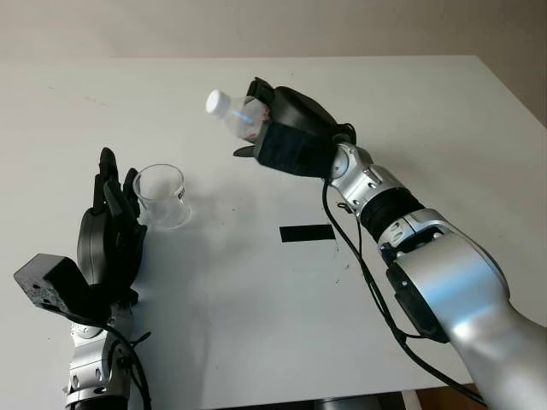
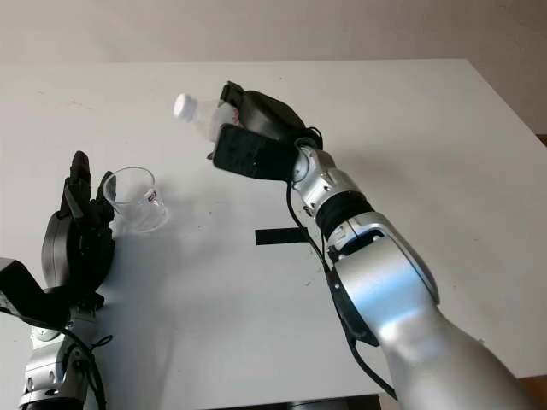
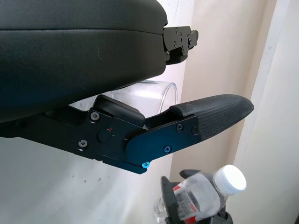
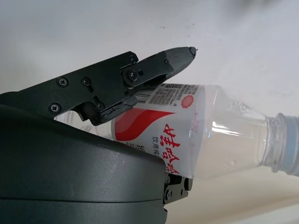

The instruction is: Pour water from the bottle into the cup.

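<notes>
My right hand (image 1: pixel 256 120) is shut on a clear plastic bottle (image 1: pixel 232 113) with a white cap and a red-and-white label (image 4: pixel 161 123). It holds the bottle above the white table, tilted with the capped neck pointing left toward the cup. The clear plastic cup (image 1: pixel 161 195) stands upright on the table, to the left of the bottle and lower. My left hand (image 1: pixel 115 209) is open just left of the cup, its fingertips beside the cup wall; I cannot tell whether they touch. The cup's rim (image 3: pixel 159 88) shows past the left hand's fingers (image 3: pixel 210 114).
A strip of black tape (image 1: pixel 307 232) lies flat on the table right of the cup, below the right forearm. The white table (image 1: pixel 427 111) runs wide to the right and back, with a beige wall behind it.
</notes>
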Motion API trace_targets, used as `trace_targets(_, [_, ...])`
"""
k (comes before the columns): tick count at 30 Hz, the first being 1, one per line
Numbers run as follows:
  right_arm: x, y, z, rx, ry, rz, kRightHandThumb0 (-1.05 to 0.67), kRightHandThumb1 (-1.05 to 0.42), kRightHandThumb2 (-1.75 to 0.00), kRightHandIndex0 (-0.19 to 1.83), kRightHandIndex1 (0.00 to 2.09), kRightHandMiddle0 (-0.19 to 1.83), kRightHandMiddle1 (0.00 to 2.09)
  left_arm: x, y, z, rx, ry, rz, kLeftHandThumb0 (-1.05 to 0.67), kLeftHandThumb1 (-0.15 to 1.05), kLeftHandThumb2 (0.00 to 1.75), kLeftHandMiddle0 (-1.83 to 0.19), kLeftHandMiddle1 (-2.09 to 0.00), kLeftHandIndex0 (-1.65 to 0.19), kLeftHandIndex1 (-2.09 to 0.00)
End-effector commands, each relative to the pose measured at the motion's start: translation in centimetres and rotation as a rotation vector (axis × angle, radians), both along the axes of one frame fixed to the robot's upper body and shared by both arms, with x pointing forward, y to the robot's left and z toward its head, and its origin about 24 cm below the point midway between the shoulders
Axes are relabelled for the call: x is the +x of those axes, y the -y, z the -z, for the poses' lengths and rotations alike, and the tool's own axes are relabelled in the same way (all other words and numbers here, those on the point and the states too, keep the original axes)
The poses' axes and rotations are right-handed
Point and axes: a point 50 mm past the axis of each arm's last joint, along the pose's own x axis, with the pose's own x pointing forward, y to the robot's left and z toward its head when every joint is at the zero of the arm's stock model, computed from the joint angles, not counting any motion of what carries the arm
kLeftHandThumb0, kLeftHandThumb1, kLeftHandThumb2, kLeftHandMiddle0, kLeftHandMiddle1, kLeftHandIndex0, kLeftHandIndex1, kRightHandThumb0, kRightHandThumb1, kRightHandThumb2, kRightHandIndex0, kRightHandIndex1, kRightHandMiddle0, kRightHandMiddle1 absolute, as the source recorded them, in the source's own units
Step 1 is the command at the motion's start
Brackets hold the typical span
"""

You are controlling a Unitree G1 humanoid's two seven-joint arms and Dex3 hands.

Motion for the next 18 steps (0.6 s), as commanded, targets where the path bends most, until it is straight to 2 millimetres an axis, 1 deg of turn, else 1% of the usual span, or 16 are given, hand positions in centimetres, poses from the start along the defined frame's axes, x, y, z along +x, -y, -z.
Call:
trace_targets(1, [-0.1,-1.3,-1.8,-0.093,0.104,-0.04,-0.22,-1.04,-0.11,0.9,2.09,0.6,2.09,0.1,0.3,0.2,-0.002,0.0,0.006,-0.87,1.05,0.79,0.19,-0.38,0.1,0.0])
trace_targets(2, [-0.1,-1.5,-2.0,-0.137,0.136,-0.046,-0.22,-1.04,-0.11,0.83,2.09,0.47,2.09,0.1,0.4,0.2,-0.001,0.002,0.007,-0.87,1.05,0.79,0.19,-0.37,0.1,0.0])
trace_targets(4, [-0.2,-2.1,-2.3,-0.188,0.173,-0.051,-0.21,-1.05,-0.08,0.72,2.09,0.28,2.09,0.1,0.4,0.3,-0.001,0.003,0.006,-0.87,1.05,0.8,0.19,-0.37,0.1,0.0])
trace_targets(5, [-0.2,-2.2,-2.4,-0.199,0.183,-0.05,-0.2,-1.05,-0.07,0.67,2.09,0.21,2.09,0.1,0.5,0.3,-0.001,0.003,0.006,-0.87,1.05,0.8,0.19,-0.38,0.1,0.0])
trace_targets(7, [-0.2,-2.5,-2.7,-0.224,0.192,-0.043,-0.2,-1.05,-0.07,0.61,2.09,0.14,2.09,0.1,0.6,0.4,-0.002,0.003,0.006,-0.87,1.05,0.8,0.19,-0.38,0.1,0.0])
trace_targets(8, [-0.1,-2.7,-2.8,-0.24,0.196,-0.035,-0.21,-1.05,-0.08,0.57,2.09,-0.02,2.09,0.1,0.6,0.4,-0.005,0.0,0.004,-0.86,1.05,0.8,0.19,-0.38,0.1,0.0])
trace_targets(9, [-0.1,-2.9,-3.0,-0.264,0.201,-0.028,-0.22,-1.05,-0.08,0.55,2.09,-0.05,1.96,0.2,0.7,0.5,-0.009,-0.003,0.002,-0.86,1.05,0.79,0.19,-0.38,0.1,0.0])
trace_targets(10, [-0.1,-3.1,-3.1,-0.292,0.216,-0.023,-0.23,-1.05,-0.1,0.54,2.09,-0.01,1.78,0.1,0.7,0.5,-0.012,-0.005,-0.001,-0.87,1.05,0.79,0.19,-0.39,0.1,0.0])
trace_targets(11, [-0.1,-3.3,-3.2,-0.315,0.231,-0.019,-0.25,-1.04,-0.09,0.51,2.09,0.04,1.75,0.1,0.8,0.5,-0.011,-0.005,-0.002,-0.87,1.05,0.79,0.19,-0.4,0.1,0.0])
trace_targets(14, [-0.2,-3.9,-3.5,-0.344,0.255,-0.017,-0.26,-1.0,-0.06,0.51,2.09,0.1,1.74,0.1,0.8,0.5,-0.007,-0.004,-0.001,-0.87,1.05,0.8,0.19,-0.38,0.11,0.0])
trace_targets(18, [-0.3,-4.4,-3.9,-0.356,0.264,-0.011,-0.27,-0.99,-0.06,0.53,2.09,0.02,1.67,0.0,0.9,0.6,-0.012,-0.01,-0.006,-0.87,1.05,0.81,0.19,-0.36,0.12,0.0])
